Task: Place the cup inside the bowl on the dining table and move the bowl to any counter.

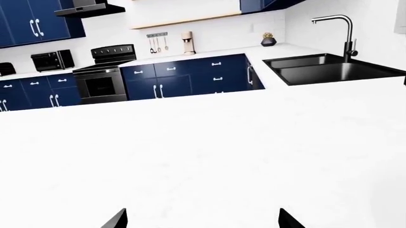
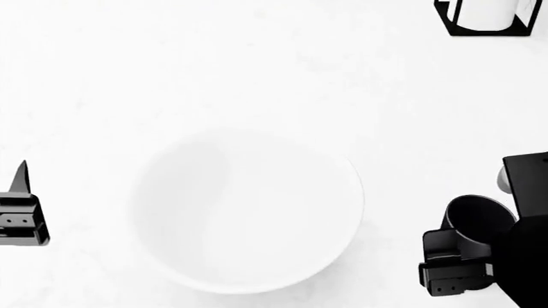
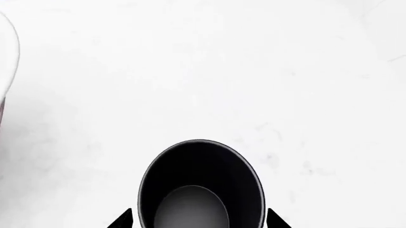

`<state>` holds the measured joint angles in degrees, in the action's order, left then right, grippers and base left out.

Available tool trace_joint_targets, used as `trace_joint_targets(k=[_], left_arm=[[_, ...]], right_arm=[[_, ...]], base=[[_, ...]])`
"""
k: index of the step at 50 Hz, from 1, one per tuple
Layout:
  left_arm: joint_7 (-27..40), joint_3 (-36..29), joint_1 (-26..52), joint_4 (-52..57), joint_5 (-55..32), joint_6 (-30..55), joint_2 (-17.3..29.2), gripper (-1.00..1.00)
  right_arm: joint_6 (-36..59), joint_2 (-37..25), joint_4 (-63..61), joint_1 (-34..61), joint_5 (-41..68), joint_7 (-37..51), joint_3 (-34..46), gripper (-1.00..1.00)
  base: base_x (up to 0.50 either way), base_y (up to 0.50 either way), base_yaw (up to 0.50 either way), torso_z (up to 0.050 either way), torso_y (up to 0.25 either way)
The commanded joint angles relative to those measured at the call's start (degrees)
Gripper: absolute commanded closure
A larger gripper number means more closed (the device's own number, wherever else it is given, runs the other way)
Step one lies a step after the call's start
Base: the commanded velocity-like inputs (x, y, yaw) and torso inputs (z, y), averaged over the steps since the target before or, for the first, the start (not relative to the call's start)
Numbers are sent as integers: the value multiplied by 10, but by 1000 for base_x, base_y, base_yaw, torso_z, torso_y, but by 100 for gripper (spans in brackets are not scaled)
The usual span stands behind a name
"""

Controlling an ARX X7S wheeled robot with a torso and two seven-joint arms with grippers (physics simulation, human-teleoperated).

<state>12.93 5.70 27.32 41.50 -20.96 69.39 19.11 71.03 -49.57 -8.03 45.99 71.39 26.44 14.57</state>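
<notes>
The white bowl (image 2: 246, 212) stands on the dining table (image 2: 256, 70), in the middle of the head view; it holds nothing. The black cup (image 2: 479, 221) is upright to the bowl's right, apart from its rim. My right gripper (image 3: 198, 221) has a finger close against each side of the cup (image 3: 199, 185), shut on it. The bowl's edge (image 3: 9, 57) shows at the side of the right wrist view. My left gripper (image 1: 203, 221) is open with nothing between its fingers, out to the bowl's left (image 2: 19, 205) over the table (image 1: 203, 156).
A black wire holder with a white roll (image 2: 488, 16) stands at the far right of the table. Beyond the table are the counter (image 1: 279, 50) with a black sink (image 1: 330, 69) and faucet (image 1: 345, 33), navy cabinets (image 1: 190, 78) and a stove (image 1: 101, 78).
</notes>
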Motion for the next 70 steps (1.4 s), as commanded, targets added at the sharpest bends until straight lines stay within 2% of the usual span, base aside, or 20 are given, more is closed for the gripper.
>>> trace_joint_targets(k=[1,18,30,33,45,50,53,61,70], left_arm=[[-2,-5,-3,-2,-5,-8,-2,-100],[-12,14,-15,1,-16,-13,10,-100],[-11,19,-15,1,-19,-13,12,-100],[2,2,-12,-3,-11,-16,2,-100],[-9,19,-24,-5,-19,-25,12,-100],[1,5,-26,-9,-13,-31,3,-100],[-5,25,-38,-10,-16,-46,4,-100],[-7,74,-51,8,-27,-45,10,-100],[1,60,-40,-1,-23,-44,8,-100]], right_arm=[[-8,4,-1,-8,5,-13,7,100],[-3,-8,-30,14,25,11,-12,100],[54,-7,-84,138,73,78,-20,100],[70,-1,-95,185,84,91,-16,100],[122,85,-85,326,135,125,37,100],[106,126,-86,335,133,111,55,100],[96,148,-88,327,128,106,67,100],[84,165,-87,320,126,92,82,100],[76,172,-100,282,147,98,92,100]], base=[[0,0,0,0,0],[0,0,0,0,0],[0,0,0,0,0],[0,0,0,0,0],[0,0,0,0,0],[0,0,0,0,0],[0,0,0,0,0],[0,0,0,0,0],[0,0,0,0,0]])
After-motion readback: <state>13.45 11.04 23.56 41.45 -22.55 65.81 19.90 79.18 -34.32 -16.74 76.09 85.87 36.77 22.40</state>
